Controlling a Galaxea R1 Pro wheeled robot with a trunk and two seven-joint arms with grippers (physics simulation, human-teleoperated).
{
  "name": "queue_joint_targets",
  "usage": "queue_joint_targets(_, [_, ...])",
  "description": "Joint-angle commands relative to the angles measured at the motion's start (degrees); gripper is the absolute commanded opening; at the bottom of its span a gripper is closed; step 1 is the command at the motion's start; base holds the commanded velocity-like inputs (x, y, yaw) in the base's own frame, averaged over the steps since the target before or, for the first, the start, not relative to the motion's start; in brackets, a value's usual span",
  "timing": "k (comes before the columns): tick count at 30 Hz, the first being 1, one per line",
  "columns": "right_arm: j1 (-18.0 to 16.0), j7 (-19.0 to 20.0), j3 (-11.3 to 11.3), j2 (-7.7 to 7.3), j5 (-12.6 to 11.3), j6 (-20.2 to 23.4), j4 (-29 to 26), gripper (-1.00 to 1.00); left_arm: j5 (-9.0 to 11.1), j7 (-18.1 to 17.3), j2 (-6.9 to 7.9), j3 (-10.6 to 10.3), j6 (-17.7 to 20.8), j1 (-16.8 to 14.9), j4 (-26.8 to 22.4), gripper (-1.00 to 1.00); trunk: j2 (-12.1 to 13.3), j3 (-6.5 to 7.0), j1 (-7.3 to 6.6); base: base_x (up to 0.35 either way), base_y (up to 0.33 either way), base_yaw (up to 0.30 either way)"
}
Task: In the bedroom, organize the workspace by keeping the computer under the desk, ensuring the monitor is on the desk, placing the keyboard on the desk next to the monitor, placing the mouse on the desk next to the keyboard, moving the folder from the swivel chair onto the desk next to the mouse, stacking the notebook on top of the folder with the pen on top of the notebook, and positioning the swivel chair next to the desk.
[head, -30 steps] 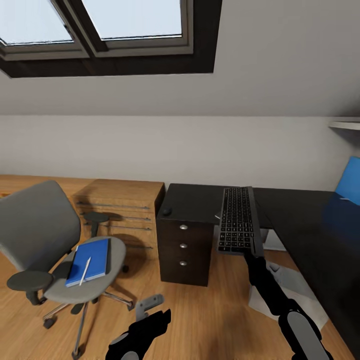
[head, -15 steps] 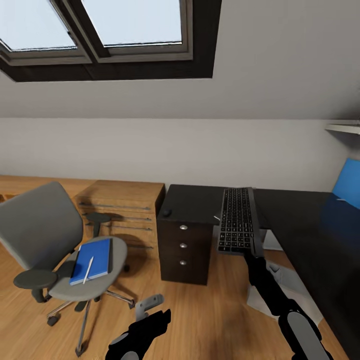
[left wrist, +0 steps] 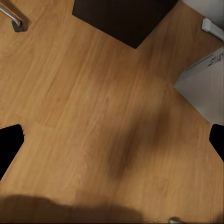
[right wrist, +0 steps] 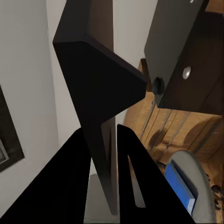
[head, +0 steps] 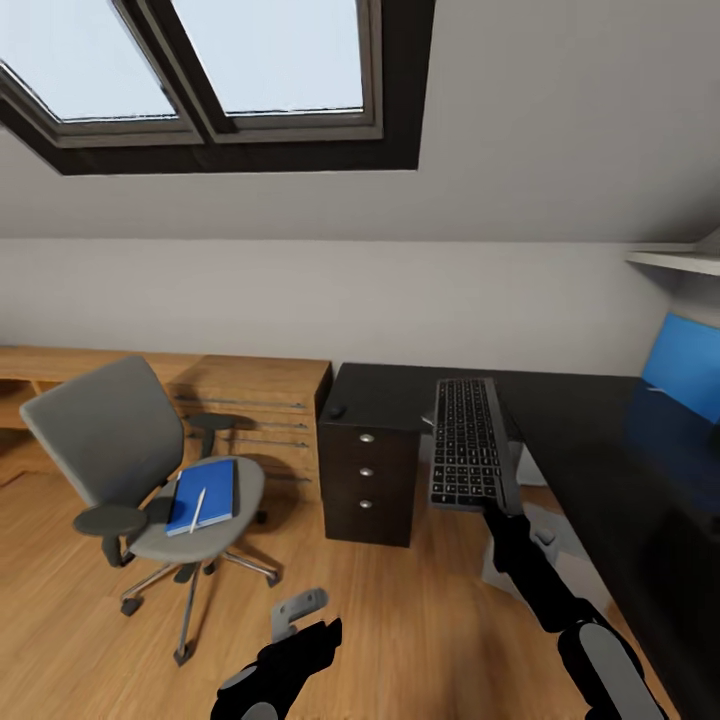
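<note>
My right gripper (head: 497,512) is shut on the near end of the keyboard (head: 465,442), holding it tilted above the edge of the black desk (head: 395,392). In the right wrist view the keyboard (right wrist: 100,116) stands edge-on between the fingers (right wrist: 70,182). The mouse (head: 337,410) sits at the desk's left corner. On the grey swivel chair (head: 115,435), the blue folder (head: 207,494) lies on the seat with a white pen (head: 198,508) on it. The pale computer (head: 572,552) rests on the floor under the desk. My left gripper (left wrist: 112,140) hangs open over bare floor. The monitor and notebook are out of view.
A low light-wood cabinet (head: 262,395) stands between chair and desk. The desk's drawers (head: 366,470) face me, and its blue back panel (head: 685,368) is at the right. A shelf (head: 675,262) juts out above it. Wood floor (head: 400,620) lies open ahead.
The whole view has shifted: chair and folder now appear farther away and more to the right. The keyboard stays in my right gripper, and the left gripper stays open.
</note>
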Motion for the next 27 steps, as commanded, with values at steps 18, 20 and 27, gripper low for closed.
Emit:
queue_joint_targets(18, [-0.03,0.12,-0.17,0.02,-5.41,0.71,0.14,-1.00,0.35,0.29,-0.15,-0.18,0.30,-0.07,-0.09,1.00,7.19,3.17,-3.99,-0.330,-0.079,0.000])
queue_joint_targets(20, [-0.03,-0.12,-0.16,0.09,-5.53,0.41,0.15,-1.00,0.35,0.28,-0.18,-0.18,0.33,-0.07,-0.09,1.00,7.99,3.53,-4.43,-0.304,-0.206,0.000])
queue_joint_targets(27, [-0.03,-0.39,-0.74,0.10,-5.58,0.19,2.24,-1.00,0.35,0.31,-0.22,-0.26,0.34,-0.07,-0.09,1.00,10.80,4.78,-5.97,-0.303,-0.209,0.000])
